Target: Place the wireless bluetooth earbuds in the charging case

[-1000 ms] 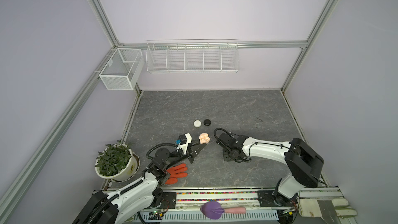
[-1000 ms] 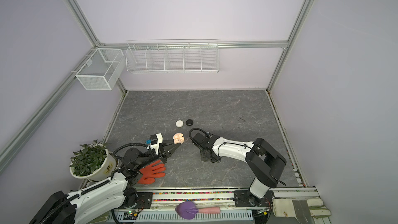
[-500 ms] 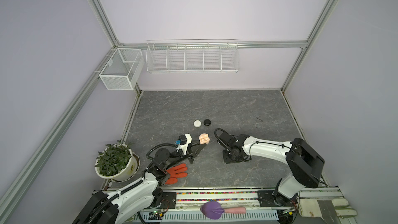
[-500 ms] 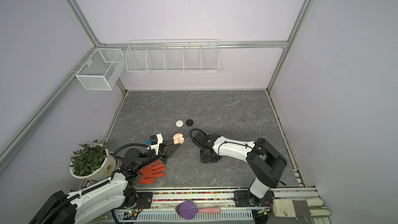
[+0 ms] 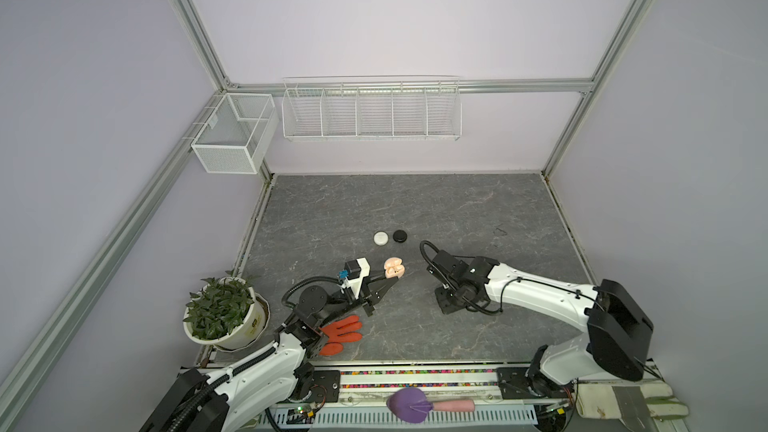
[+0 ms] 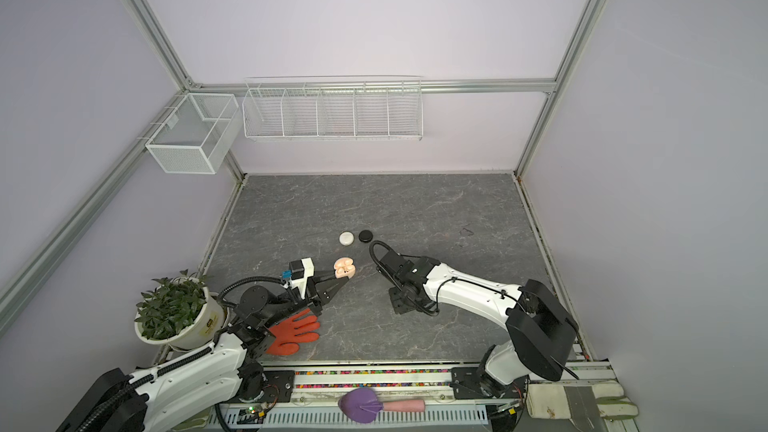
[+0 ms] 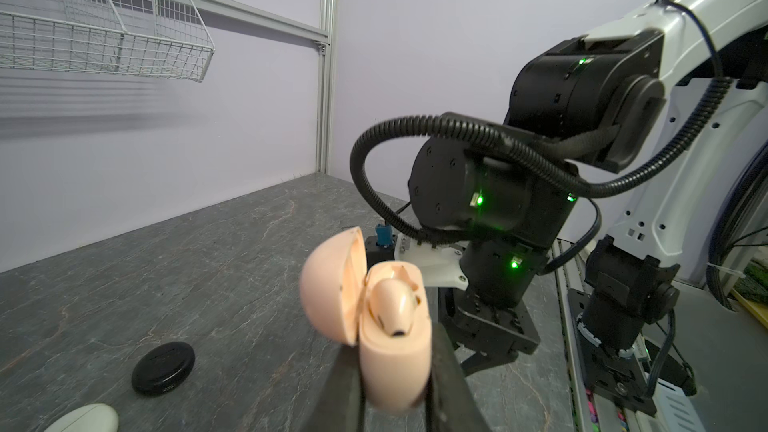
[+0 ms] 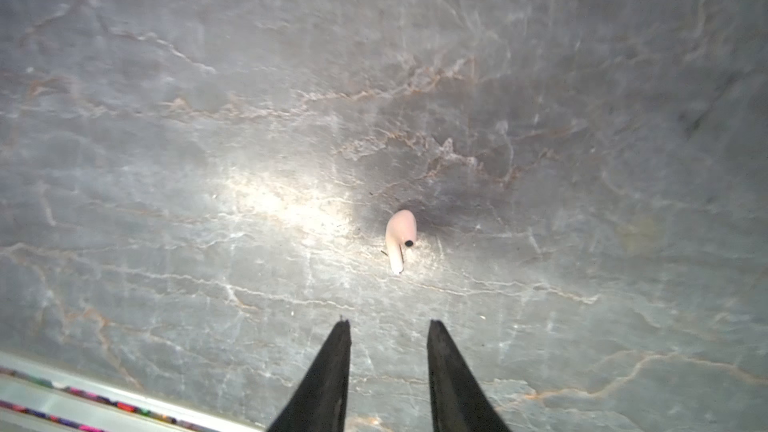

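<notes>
Pink earbud (image 8: 398,238) is lying on the surface (image 8: 166,139), just beyond the right end effector (image 8: 388,324), whose jaws are standing spread and empty. Left end effector (image 5: 394,279) is pinching the open pink case (image 7: 395,351), where another earbud (image 7: 392,305) is sitting. Black puck (image 5: 400,236) and white puck (image 5: 380,237) are lying side by side beyond it.
</notes>
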You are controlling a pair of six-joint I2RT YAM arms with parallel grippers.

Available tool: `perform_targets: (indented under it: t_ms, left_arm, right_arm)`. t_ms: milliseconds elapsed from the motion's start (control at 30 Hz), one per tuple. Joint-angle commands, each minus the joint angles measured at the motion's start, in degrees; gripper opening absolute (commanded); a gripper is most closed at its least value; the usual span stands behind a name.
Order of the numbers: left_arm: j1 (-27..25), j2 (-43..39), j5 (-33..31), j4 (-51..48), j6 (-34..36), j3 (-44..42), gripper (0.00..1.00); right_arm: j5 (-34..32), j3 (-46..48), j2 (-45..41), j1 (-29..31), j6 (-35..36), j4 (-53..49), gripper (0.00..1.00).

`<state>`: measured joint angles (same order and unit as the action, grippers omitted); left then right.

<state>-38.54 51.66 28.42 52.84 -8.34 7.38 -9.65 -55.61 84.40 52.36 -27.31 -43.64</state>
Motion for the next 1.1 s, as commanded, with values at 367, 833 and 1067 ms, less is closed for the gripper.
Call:
perform_targets:
  t_ms: [367,833,1067]
  left_arm:
    - [-0.2,0.2,1.1,1.0,-0.5,-0.3,0.0]
    - [-0.2,-0.5,0.6,-0.4,0.3,-0.3,0.0]
    - [-0.1,-0.4,0.2,-0.5,0.6,-0.3,0.0]
  right_arm:
    - [6.3,1.5,5.7,-3.7,17.8,7.0,0.35]
    - [5.0,1.9,11.4,-4.2,15.8,8.6,0.28]
    - [4.9,3.3,12.0,-4.4,12.6,9.0,0.22]
